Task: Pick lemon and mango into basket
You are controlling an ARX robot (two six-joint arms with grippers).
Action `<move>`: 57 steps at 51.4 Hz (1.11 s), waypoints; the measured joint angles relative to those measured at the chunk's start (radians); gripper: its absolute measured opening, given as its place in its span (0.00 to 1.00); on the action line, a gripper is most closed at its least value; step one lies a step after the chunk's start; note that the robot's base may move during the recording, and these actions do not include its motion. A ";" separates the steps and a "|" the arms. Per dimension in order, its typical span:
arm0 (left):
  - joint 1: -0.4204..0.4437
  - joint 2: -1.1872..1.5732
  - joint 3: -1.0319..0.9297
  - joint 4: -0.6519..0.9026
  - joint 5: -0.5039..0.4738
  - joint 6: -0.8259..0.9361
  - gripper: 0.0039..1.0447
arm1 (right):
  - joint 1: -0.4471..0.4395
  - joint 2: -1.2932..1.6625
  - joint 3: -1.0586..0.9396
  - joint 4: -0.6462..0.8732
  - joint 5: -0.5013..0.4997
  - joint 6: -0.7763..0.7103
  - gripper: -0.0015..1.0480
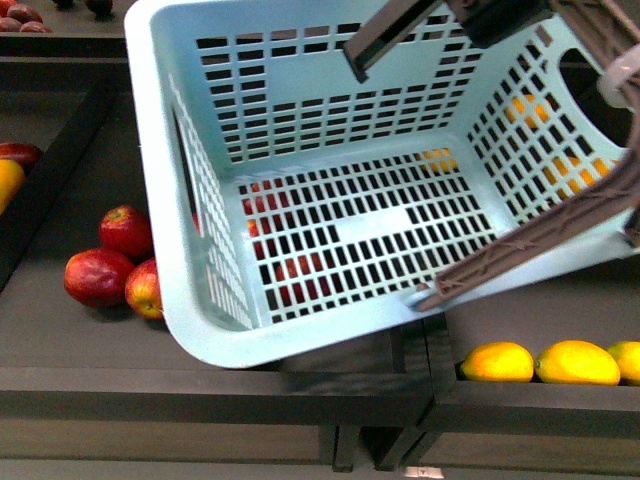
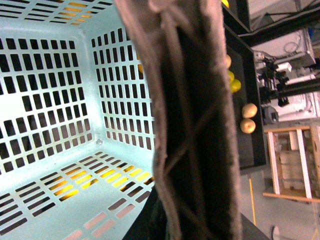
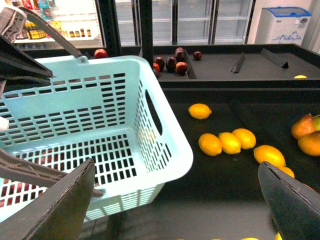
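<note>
In the front view the basket (image 1: pixel 300 345) runs off the top and right edges, and its handle (image 1: pixel 540 235) leaves the right edge. Red apples (image 1: pixel 290 270) seen through its floor and yellow fruit (image 1: pixel 560 165) behind its right wall show only as patches through the slots, too broken to tell lemon from mango. In the left wrist view the blurred handle blocks the middle, and the left gripper cannot be made out. Both fingers (image 3: pixel 55 205) of the right gripper (image 3: pixel 176 165) are cut by the bottom edge.
</note>
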 joint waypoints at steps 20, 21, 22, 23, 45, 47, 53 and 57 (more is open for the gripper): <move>-0.006 0.000 0.002 0.000 -0.008 0.003 0.05 | 0.000 0.000 0.000 0.000 0.000 0.000 0.92; -0.005 0.000 0.002 0.000 -0.010 0.003 0.05 | 0.000 0.000 0.000 0.000 0.000 0.000 0.92; -0.005 0.000 0.002 0.000 -0.010 0.003 0.05 | 0.000 0.000 0.000 0.000 0.000 0.000 0.92; -0.004 0.000 0.002 0.000 -0.013 0.004 0.05 | 0.000 0.000 0.000 0.000 0.000 0.000 0.92; -0.006 0.000 0.002 0.000 -0.002 0.005 0.05 | -0.257 0.436 0.147 -0.060 -0.120 0.192 0.92; -0.006 0.000 0.002 0.000 -0.002 0.004 0.05 | -0.303 0.512 0.162 0.013 -0.131 0.193 0.92; -0.006 0.000 0.002 0.000 -0.009 0.006 0.05 | -0.410 0.771 0.229 0.240 -0.154 0.196 0.92; -0.005 0.000 0.002 0.000 -0.006 0.007 0.05 | -0.474 1.061 0.327 0.440 -0.142 0.187 0.92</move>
